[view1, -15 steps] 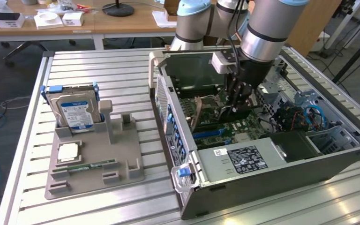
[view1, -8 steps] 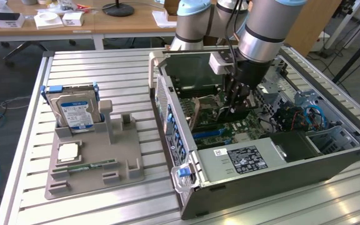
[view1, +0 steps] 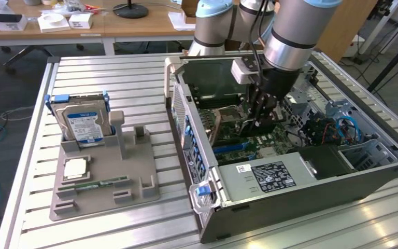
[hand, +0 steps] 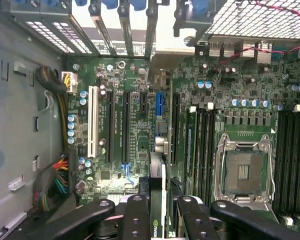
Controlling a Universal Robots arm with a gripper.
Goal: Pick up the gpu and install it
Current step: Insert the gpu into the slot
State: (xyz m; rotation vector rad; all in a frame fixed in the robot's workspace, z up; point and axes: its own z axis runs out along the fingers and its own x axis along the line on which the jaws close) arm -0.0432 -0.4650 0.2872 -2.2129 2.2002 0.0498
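Holding one gpu (hand: 157, 185), one gripper (hand: 162, 215), one motherboard (hand: 110, 177)

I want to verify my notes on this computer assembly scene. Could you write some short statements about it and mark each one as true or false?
1. The end effector grips the gpu. True.
2. The hard drive sits inside the computer case. False: it stands upright in the grey holder on the table, outside the case, to the exterior view's left.
3. The CPU socket on the motherboard is empty. True.
4. The gpu lies on the grey holder. False: it is inside the open case, above the motherboard.
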